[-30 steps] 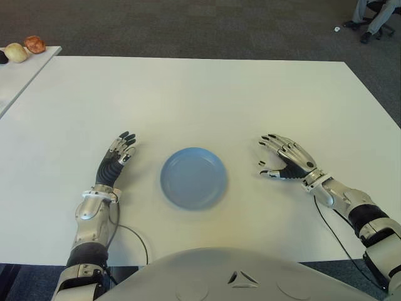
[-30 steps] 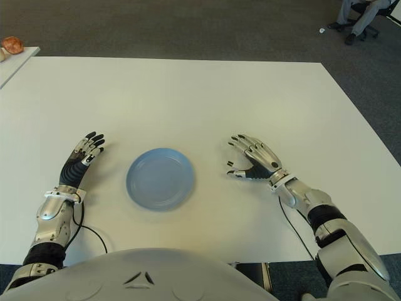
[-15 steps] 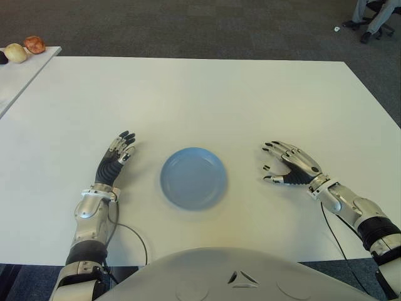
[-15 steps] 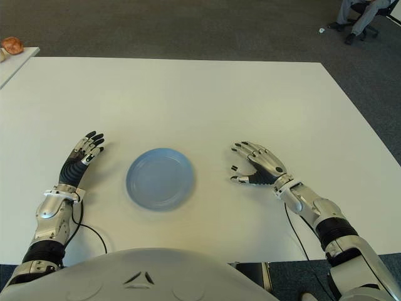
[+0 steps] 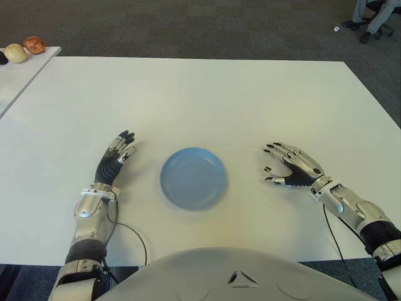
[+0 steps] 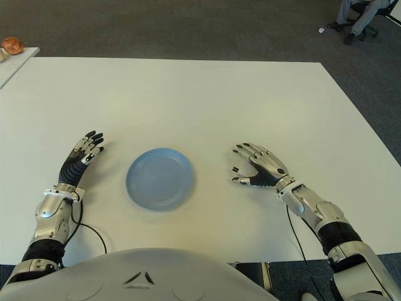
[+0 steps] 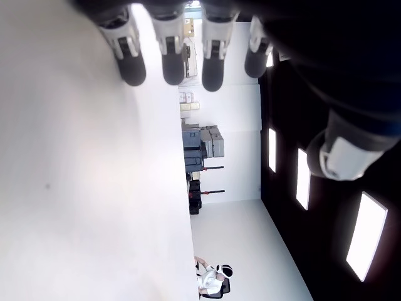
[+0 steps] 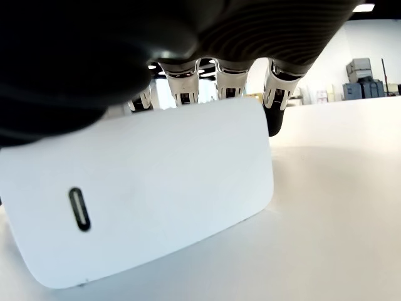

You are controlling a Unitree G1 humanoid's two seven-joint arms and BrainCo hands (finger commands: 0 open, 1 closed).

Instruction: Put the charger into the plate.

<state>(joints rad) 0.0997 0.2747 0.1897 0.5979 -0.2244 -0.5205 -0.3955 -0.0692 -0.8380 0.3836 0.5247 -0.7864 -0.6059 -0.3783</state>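
A blue plate lies on the white table in front of me, with nothing in it. The white charger, a rounded block with a slot port, shows only in the right wrist view, lying on the table under my right hand; the eye views hide it beneath that hand. My right hand is right of the plate, palm down, its fingers stretched out over the charger's top, not closed around it. My left hand shows left of the plate, fingers straight and holding nothing.
A second white table at the far left carries a few round fruit-like items. A black cable loops near the front edge by my left arm. A seated person's legs show on the carpet at the far right.
My right hand has drawn slightly right and toward me and settled lower, palm down. The left hand and plate have not moved.
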